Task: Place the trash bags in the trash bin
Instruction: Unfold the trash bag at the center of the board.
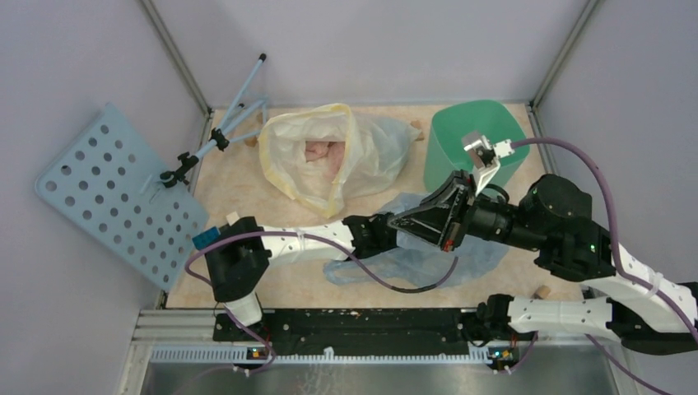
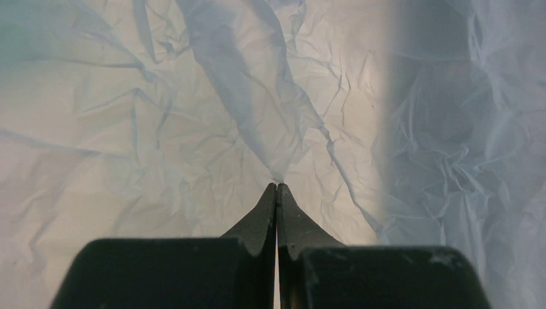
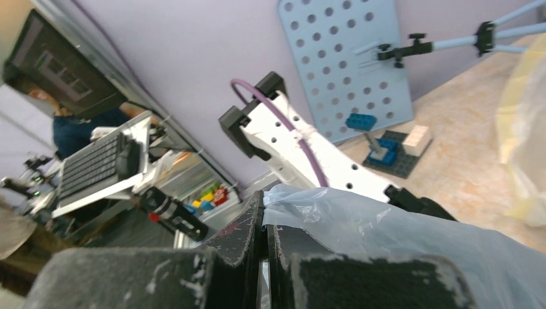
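The pale-blue see-through trash bag (image 1: 469,251) lies crumpled on the table in front of the mint-green trash bin (image 1: 473,148), which stands at the back right. My left gripper (image 1: 385,231) reaches right across the table and is shut on a pinch of the bag (image 2: 193,129), which fills the left wrist view around the closed tips (image 2: 277,185). My right gripper (image 1: 401,220) points left and is high above the left one. In the right wrist view it (image 3: 264,201) is shut on an edge of the bag (image 3: 399,232), which drapes over its right finger.
A whitish bag with a yellow rim (image 1: 329,156) lies open at the back middle. A pale-blue perforated board (image 1: 115,193) leans at the left wall beside a clamp stand (image 1: 222,132). Small toy bricks (image 1: 210,236) sit near the left arm's base, and a wooden block (image 1: 542,291) lies front right.
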You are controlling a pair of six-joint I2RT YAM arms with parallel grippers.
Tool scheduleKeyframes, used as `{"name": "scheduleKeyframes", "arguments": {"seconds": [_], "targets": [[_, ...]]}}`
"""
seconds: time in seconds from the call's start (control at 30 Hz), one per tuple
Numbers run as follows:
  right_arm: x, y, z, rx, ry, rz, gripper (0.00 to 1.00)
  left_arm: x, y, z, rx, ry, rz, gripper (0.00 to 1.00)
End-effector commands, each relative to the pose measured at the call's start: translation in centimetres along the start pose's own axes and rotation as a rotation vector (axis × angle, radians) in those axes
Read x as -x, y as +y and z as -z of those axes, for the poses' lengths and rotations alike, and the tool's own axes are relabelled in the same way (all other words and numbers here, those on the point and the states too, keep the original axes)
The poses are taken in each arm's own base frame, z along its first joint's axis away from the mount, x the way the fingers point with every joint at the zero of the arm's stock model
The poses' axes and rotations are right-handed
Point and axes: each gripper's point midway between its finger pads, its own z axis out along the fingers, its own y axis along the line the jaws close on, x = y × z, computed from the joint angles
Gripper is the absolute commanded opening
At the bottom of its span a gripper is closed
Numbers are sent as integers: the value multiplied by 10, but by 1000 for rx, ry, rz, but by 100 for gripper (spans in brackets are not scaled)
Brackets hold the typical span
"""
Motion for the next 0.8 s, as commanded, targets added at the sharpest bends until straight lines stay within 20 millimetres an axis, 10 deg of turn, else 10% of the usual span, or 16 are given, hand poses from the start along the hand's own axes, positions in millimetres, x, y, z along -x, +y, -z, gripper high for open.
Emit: {"name": "scheduleKeyframes", "arguments": {"seconds": [0.0, 0.23, 0.53, 0.77], "targets": [[17, -25, 16, -159, -78, 56, 0, -3, 0, 16, 37, 9, 27, 0], [-6, -97, 35, -479, -97, 97, 0, 49, -7, 61, 66, -228, -28, 29], [-15, -169, 72, -869, -129, 197, 0, 98, 0, 149, 247, -494, 81, 43], [-13, -166, 67, -842, -123, 233, 0, 50, 24, 222, 541, -565, 527, 78]]}}
